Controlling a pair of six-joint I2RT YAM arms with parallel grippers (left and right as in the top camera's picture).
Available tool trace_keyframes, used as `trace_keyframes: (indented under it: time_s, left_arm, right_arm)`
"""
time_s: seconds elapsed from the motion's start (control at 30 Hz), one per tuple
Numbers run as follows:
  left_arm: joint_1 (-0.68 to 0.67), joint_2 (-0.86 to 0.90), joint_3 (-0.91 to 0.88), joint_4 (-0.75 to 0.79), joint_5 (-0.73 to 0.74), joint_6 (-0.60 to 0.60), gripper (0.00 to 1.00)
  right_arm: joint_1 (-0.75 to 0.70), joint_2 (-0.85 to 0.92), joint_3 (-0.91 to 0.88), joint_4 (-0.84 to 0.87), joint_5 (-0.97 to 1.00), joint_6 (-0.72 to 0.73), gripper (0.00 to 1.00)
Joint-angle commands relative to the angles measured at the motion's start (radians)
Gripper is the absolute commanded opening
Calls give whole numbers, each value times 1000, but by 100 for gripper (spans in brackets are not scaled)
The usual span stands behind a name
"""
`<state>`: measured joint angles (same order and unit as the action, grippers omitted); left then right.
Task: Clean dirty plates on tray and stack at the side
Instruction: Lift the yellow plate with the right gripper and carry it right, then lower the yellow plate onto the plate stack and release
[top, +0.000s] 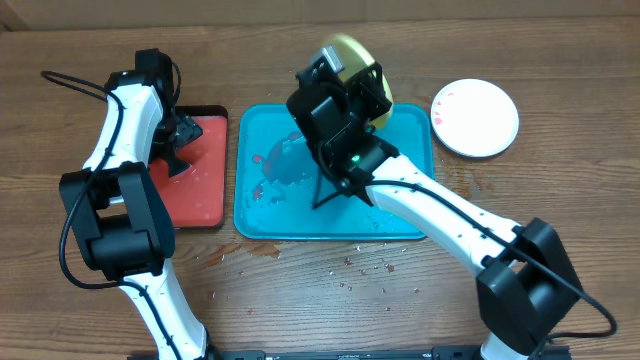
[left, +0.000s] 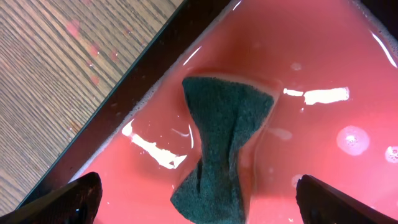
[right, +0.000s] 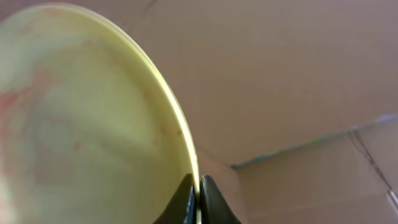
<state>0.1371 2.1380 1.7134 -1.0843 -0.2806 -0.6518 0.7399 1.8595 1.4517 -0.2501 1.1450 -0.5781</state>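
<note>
Yellow-green plate, faint red smears on its face, up in the air over the far rim of the tray, tilted steeply on edge, rim pinched in right gripper. White plate, red-flecked, flat just right of tray, apart. Tray turquoise, wet, red-smeared at left.

The sponge lies in the small tray, directly below the left claw and between its spread fingers. The tilted plate is pinched by its rim in the right claw, above the far side of the large tray. Right of that claw, a second plate rests on the table. The small tray lies just left of the large tray.
</note>
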Motion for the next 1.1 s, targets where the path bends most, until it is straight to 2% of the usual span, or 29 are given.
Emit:
trace_keyframes:
  time_s: [0.0, 0.13, 0.23, 0.3, 0.5, 0.57, 0.7, 0.77, 0.87, 1.07]
  left_arm:
    - [-7, -2, 2, 1, 1, 1, 100]
    - [-7, -2, 2, 1, 1, 1, 100]
    - [-7, -2, 2, 1, 1, 1, 100]
    - [-6, -2, 2, 1, 1, 1, 100]
    - [-7, -2, 2, 1, 1, 1, 100]
    - [-7, -2, 2, 1, 1, 1, 100]
    - [-6, -2, 2, 1, 1, 1, 100]
    - [-6, -2, 2, 1, 1, 1, 100]
    - [-7, -2, 2, 1, 1, 1, 100]
    - [-6, -2, 2, 1, 1, 1, 100]
  right_arm:
    - [0, -14, 3, -185, -200, -257, 4]
    - [-6, -14, 3, -39, 12, -156, 4]
    - [-12, -14, 3, -51, 0, -157, 4]
    - [-35, -14, 3, -44, 24, -83, 4]
    - [-248, -14, 3, -96, -16, 432, 4]
    - [-351, -17, 3, -179, -156, 568, 4]
    - [-594, -18, 3, -340, -663, 806, 4]
    - [-728, -17, 1, -382, -966, 861, 4]
    - [-890, -17, -15, -380, -1293, 867, 4]
    - [-1039, -16, -33, -391, -1368, 867, 4]
